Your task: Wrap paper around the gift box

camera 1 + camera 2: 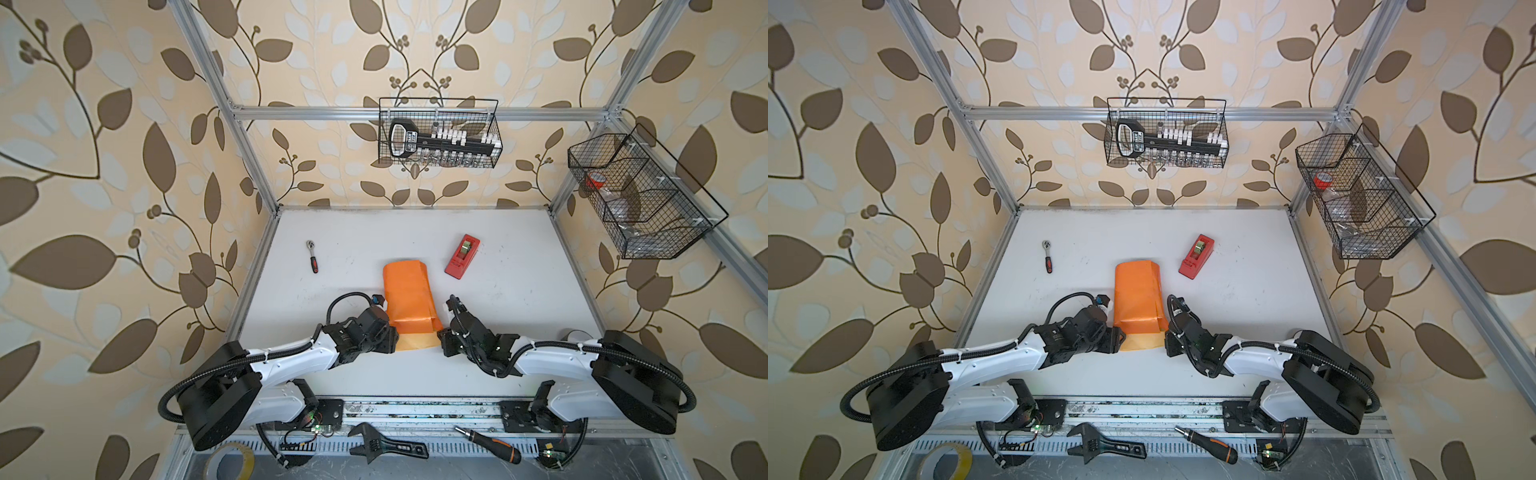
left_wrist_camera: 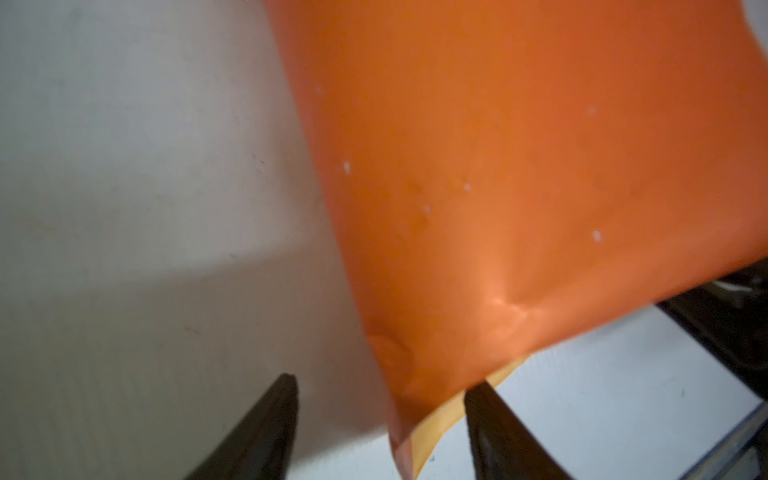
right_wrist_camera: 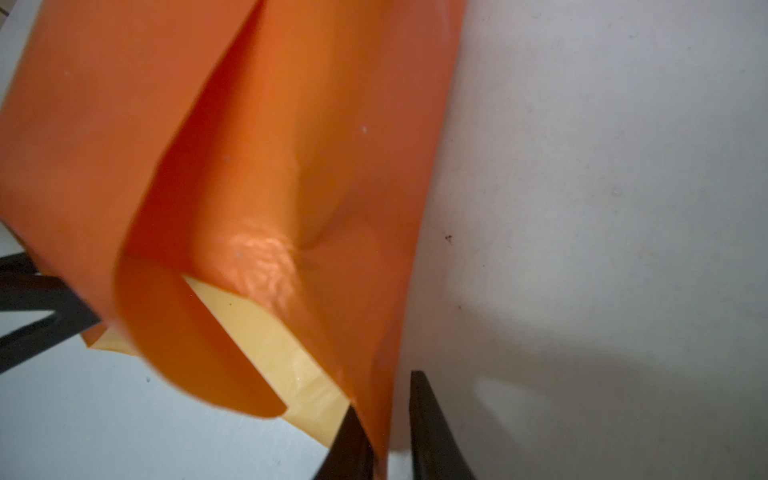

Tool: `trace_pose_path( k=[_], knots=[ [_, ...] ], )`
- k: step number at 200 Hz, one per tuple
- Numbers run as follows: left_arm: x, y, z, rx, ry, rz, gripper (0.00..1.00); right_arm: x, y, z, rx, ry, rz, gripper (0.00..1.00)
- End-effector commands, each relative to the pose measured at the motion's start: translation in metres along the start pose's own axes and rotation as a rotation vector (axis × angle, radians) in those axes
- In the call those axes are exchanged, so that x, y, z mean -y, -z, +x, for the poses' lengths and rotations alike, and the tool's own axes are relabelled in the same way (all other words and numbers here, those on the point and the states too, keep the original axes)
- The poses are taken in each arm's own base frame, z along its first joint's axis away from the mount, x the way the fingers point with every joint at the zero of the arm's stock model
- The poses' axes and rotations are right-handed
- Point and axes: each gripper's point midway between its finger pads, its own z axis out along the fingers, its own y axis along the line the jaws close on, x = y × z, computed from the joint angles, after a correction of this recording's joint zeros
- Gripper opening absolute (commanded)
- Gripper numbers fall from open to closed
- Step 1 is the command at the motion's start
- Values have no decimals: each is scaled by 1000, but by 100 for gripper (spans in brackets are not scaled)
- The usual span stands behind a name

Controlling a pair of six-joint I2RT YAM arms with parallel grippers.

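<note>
Folded paper (image 1: 409, 297) lies on the surface (image 1: 519, 291) near its front edge. The left pincer (image 2: 382, 380) gapes around its corner; the right pincer (image 3: 385, 390) stands barely parted around its edge. The rear basket (image 1: 384, 124) holds a socket set (image 1: 440, 143); the side basket (image 1: 648, 245) holds red tape (image 1: 597, 179).

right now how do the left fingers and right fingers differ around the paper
The left fingers stand wide apart; the right fingers leave only a narrow gap. A corner of the paper hangs loose between the left fingers; the paper's edge lies against one right finger. Both pairs flank the paper's near end; neither visibly pinches it.
</note>
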Motion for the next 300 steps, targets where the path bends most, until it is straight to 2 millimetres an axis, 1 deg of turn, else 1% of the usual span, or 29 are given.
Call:
trace_pose_path(
  k=[1,35,51,72,103,128,144,156,169,189,199,212,242,261,300],
  knots=[
    [3,22,-25,91,-53,-31,79,-2,4,-1,3,21,-11,26],
    [5,54,-54,215,-114,-51,88,-6,4,-2,-5,32,-37,33],
    [10,68,-70,279,-165,-52,89,-8,4,-4,-6,34,-56,36],
    [22,81,-91,356,-255,-39,89,-12,5,-6,-5,43,-74,38],
    [47,89,-114,458,-442,7,91,-11,2,-2,-11,36,-79,39],
    [67,87,-125,477,-593,32,91,-11,-1,1,-22,27,-82,40],
    [76,78,-125,446,-701,42,91,-11,0,2,-25,27,-83,40],
    [81,68,-120,413,-789,54,91,-10,0,2,-23,26,-78,40],
    [88,60,-111,384,-886,93,92,-9,1,1,-20,28,-74,41],
    [97,56,-92,372,-1016,178,93,-6,3,1,-17,31,-62,40],
    [96,55,-86,384,-1081,190,94,-6,4,0,-11,32,-58,40],
    [90,49,-78,389,-1157,174,99,-4,5,0,-8,31,-53,40],
    [76,31,-69,358,-1346,101,99,-3,6,0,-4,27,-51,40],
    [76,23,-74,357,-1404,65,99,-3,5,0,-3,26,-49,40],
    [76,3,-76,305,-1470,42,97,-2,6,0,1,31,-46,40]
  ],
)
